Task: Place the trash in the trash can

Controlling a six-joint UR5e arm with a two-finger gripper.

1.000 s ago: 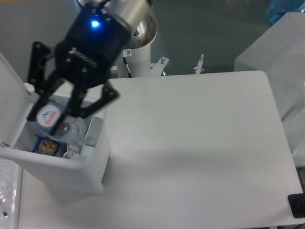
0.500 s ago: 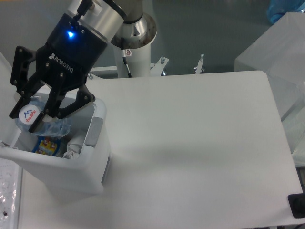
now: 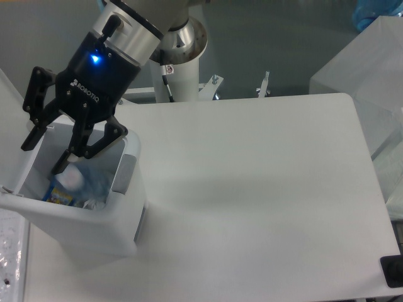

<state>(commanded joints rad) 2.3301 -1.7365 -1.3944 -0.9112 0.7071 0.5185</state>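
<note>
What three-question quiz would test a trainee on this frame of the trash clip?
1. True or false: the gripper has its jaws shut on the crushed bottle.
2. Where does the bottle lie? A) on the table B) inside the trash can C) on the floor
3. Fill in: the gripper hangs above the open ____ of the trash can.

Key: 1 false, the jaws are spread and the bottle sits below them. 2 B. 3 top.
</note>
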